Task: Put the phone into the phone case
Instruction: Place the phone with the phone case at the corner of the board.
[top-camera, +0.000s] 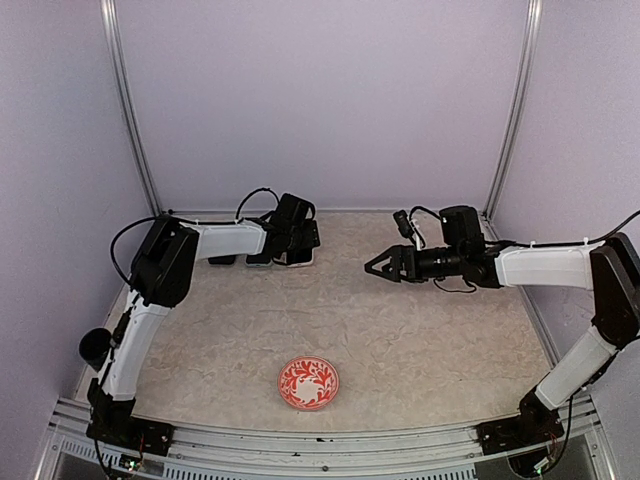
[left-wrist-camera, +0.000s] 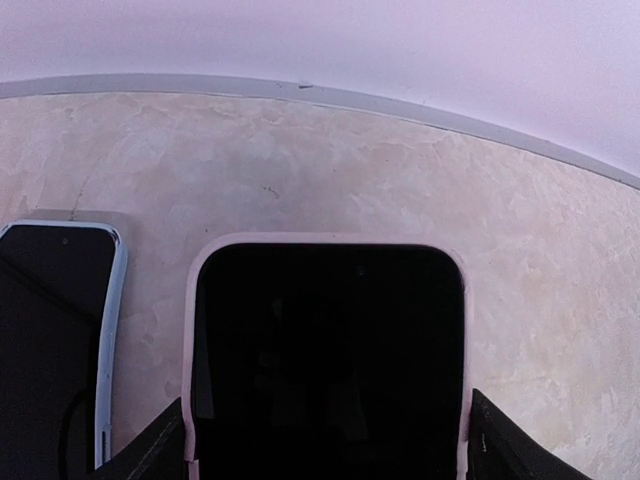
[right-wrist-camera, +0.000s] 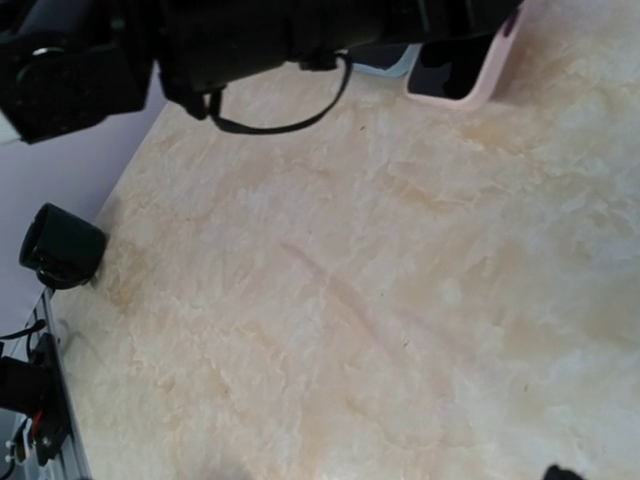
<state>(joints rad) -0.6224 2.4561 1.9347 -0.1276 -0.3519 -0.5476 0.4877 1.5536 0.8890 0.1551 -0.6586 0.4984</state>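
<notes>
The black slab phone (left-wrist-camera: 330, 360) lies flat, dark screen up, inside the pink rounded-corner phone case (left-wrist-camera: 192, 330), whose rim shows along its top and both long sides. It fills the lower middle of the left wrist view. The left end effector (left-wrist-camera: 328, 445) straddles it: one dark finger (left-wrist-camera: 150, 455) sits at the case's left edge and the other at its right edge, in the bottom corners of the frame. The jaws stand spread as wide as the case, but I cannot tell whether they press on it. Just to the left, across a strip of beige marbled surface (left-wrist-camera: 330, 160), lies a second dark phone with a pale blue rim (left-wrist-camera: 50, 330).

The top view adds what the wrist camera misses. There the left end effector (top-camera: 296, 238) hangs over these phones at the upper middle of the frame and hides most of them. The right end effector (top-camera: 378, 266) hovers right of centre, well apart from the case, pointing left. I cannot tell how far it is open, and its own wrist view shows almost nothing of its fingers. That view does catch a corner of the case (right-wrist-camera: 470, 88) at the upper right and a black round object (right-wrist-camera: 60, 245) at the left edge. A red round plate with a white leaf pattern (top-camera: 308, 383) sits low in the middle of the top view
</notes>
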